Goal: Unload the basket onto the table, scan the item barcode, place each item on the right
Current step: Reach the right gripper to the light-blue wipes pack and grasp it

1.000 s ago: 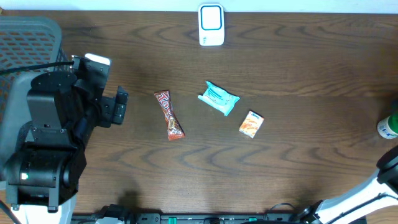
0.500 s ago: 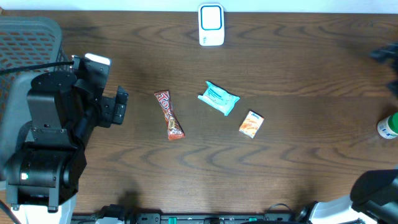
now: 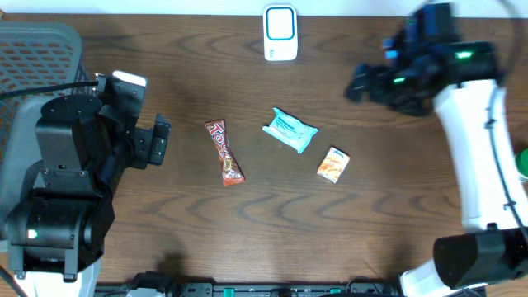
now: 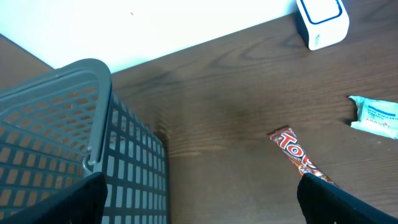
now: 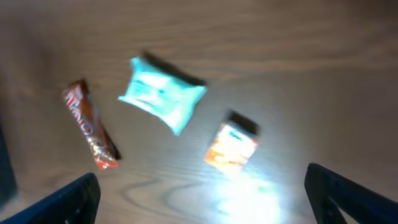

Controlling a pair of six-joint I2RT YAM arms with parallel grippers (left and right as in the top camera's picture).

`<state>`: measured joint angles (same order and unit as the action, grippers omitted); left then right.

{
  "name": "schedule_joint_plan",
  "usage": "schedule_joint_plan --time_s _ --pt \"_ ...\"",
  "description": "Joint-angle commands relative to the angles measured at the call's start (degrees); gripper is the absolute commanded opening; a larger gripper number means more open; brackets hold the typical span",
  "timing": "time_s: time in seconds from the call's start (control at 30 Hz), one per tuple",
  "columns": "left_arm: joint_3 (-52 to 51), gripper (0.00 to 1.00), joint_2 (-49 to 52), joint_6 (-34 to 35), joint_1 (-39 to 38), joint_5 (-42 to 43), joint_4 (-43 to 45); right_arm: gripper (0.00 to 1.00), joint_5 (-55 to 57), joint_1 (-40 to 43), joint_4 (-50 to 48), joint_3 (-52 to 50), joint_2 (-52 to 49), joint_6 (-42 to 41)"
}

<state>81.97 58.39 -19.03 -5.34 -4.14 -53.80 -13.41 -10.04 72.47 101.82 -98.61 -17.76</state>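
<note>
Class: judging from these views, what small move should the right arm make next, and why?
Probably lower the right gripper toward the teal packet: its jaws stand open and empty, the packet lies free, and nothing is at the scanner yet.

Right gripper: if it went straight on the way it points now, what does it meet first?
Probably bare table, just beside the small orange box, with the teal packet further left. The right gripper is open and empty; the view is blurred, so depth is uncertain.
</note>
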Motion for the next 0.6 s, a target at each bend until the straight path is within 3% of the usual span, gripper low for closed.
schedule_joint_plan --time_s 0.0,0.13,0.3,0.57 --pt "-0.2 0.98 0.0 0.9 0.3 0.7 -0.2 0.99 -0.8 -4.9 -3.3 -5.0 -0.1 -4.6" --pt "-0.2 0.98 0.0 0.9 0.3 0.7 -0.2 0.99 -4.4 -7.8 -9.4 -12.1 -1.4 -10.9" --pt "-0.2 0.98 0.0 0.9 0.3 0.7 -0.2 0.99 -12.5 -10.2 -18.7 -20.0 -1.9 -9.2" --pt "-0.2 0.98 0.0 0.9 0.3 0.7 -0.2 0.99 -18.5 -10.8 -35.2 -31.4 -2.9 -18.8"
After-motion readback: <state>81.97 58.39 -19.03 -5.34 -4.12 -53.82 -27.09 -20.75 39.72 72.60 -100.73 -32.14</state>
